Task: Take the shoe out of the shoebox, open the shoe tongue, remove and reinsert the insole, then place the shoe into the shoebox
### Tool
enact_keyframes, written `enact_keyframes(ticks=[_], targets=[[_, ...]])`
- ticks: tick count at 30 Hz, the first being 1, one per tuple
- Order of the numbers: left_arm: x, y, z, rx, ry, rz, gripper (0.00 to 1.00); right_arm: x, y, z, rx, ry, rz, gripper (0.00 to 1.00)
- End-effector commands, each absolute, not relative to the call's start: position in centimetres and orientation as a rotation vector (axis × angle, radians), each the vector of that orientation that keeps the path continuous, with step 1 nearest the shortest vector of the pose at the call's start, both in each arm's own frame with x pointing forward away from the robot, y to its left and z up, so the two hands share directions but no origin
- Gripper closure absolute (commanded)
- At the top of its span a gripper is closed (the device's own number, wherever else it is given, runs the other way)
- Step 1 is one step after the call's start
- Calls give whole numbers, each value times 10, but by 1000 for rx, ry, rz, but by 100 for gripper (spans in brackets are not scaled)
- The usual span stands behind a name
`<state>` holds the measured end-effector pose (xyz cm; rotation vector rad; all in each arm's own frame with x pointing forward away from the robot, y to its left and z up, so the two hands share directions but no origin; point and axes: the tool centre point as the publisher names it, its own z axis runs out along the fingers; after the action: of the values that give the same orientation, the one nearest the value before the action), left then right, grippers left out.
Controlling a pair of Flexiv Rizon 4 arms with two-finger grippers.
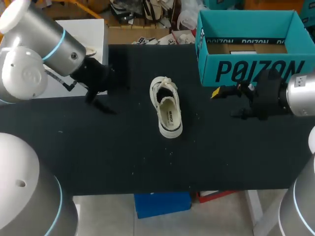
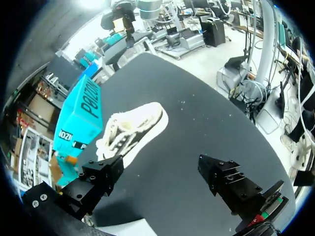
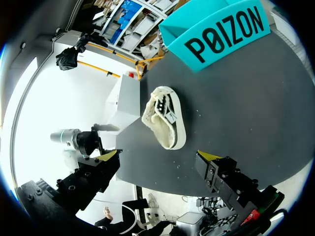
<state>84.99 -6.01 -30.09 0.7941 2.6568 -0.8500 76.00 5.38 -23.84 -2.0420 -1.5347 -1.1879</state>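
Note:
A cream low-top shoe (image 1: 166, 108) lies on the black table (image 1: 123, 152) near its middle, opening up, toe toward the back. The teal shoebox (image 1: 251, 64) stands open at the back right with no shoe inside. My left gripper (image 1: 101, 101) hangs open to the left of the shoe, well apart from it. In the left wrist view the shoe (image 2: 133, 130) lies ahead of the open gripper (image 2: 160, 177), with the shoebox (image 2: 81, 115) behind it. My right gripper (image 1: 225, 103) is open right of the shoe, in front of the box. The right wrist view has the shoe (image 3: 165, 118) ahead of its gripper (image 3: 157, 162).
A white box (image 1: 91, 29) adjoins the table's back left corner. The shoebox (image 3: 221, 34) stands beyond the shoe, off to one side. My left arm (image 3: 81, 140) shows past the table's far edge in the right wrist view.

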Motion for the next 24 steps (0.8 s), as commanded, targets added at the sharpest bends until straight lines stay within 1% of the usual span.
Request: enact_keyframes(ticks=[1, 6, 11, 18, 21, 24], targets=[[826, -26, -300, 637, 2535, -882, 0, 760, 54, -238, -2043, -1535, -1187, 0], [823, -12, -300, 559, 2546, -901, 0, 760, 54, -238, -2043, -1535, -1187, 0], [823, -12, -300, 559, 2546, -901, 0, 760, 54, -238, -2043, -1535, -1187, 0], [823, -12, -300, 559, 2546, -901, 0, 795, 56, -223, -2037, -2115, -860, 0], [823, -12, -300, 559, 2546, -901, 0, 808, 61, -222, -2035, -2285, -761, 0], [823, -12, -300, 559, 2546, -901, 0, 816, 71, -224, -2033, -2526, -585, 0]])
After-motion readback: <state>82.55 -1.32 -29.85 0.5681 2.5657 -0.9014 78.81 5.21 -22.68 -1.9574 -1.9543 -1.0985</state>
